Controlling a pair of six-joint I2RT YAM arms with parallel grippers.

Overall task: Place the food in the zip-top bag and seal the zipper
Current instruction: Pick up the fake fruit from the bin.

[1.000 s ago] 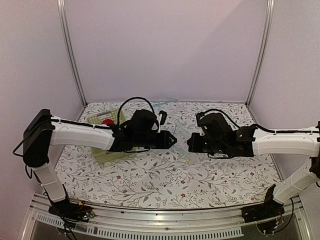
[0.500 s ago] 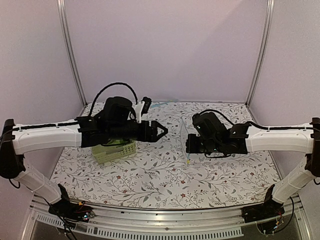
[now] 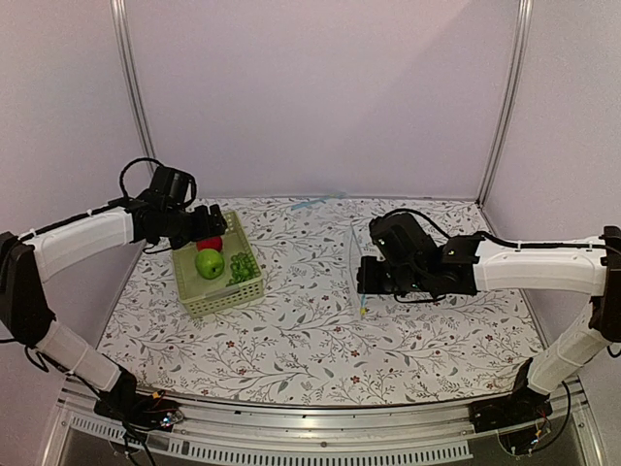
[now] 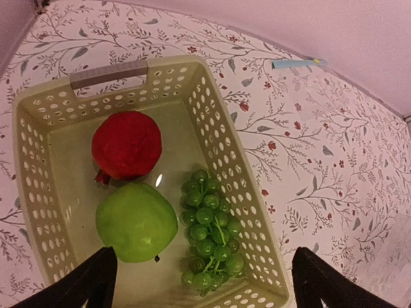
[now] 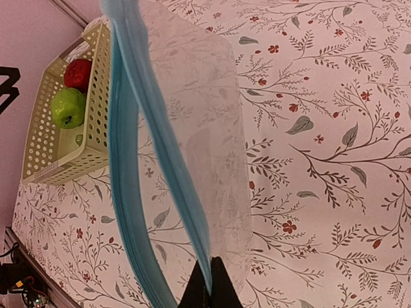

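Note:
The food lies in a pale green basket [image 3: 219,294] at the back left: a red pomegranate [image 4: 126,145] [image 3: 209,243] and a green apple [image 4: 136,222] [image 3: 210,263] touch each other. My left gripper [image 3: 215,226] [image 4: 205,285] hovers over the basket, open and empty, with its fingertips [image 4: 96,282] either side of the green apple and the grapes. My right gripper [image 3: 361,282] [image 5: 209,285] is shut on the zipper [image 5: 125,160] of the zip-top bag [image 5: 205,115] [image 3: 353,260]. The bag stands edge-up over the table's middle, and its mouth gapes toward the basket.
A bunch of green grapes [image 4: 212,228] [image 3: 243,267] lies in the basket beside the apple and the pomegranate. The basket has a grey handle [image 4: 108,72] on its far end. A small blue strip [image 4: 295,63] [image 3: 315,203] lies by the back wall. Walls close in the left, back and right.
My left arm has swung from the table's middle, by the bag, back left to over the basket, and its jaws have opened wide. The right gripper still pinches the bag.

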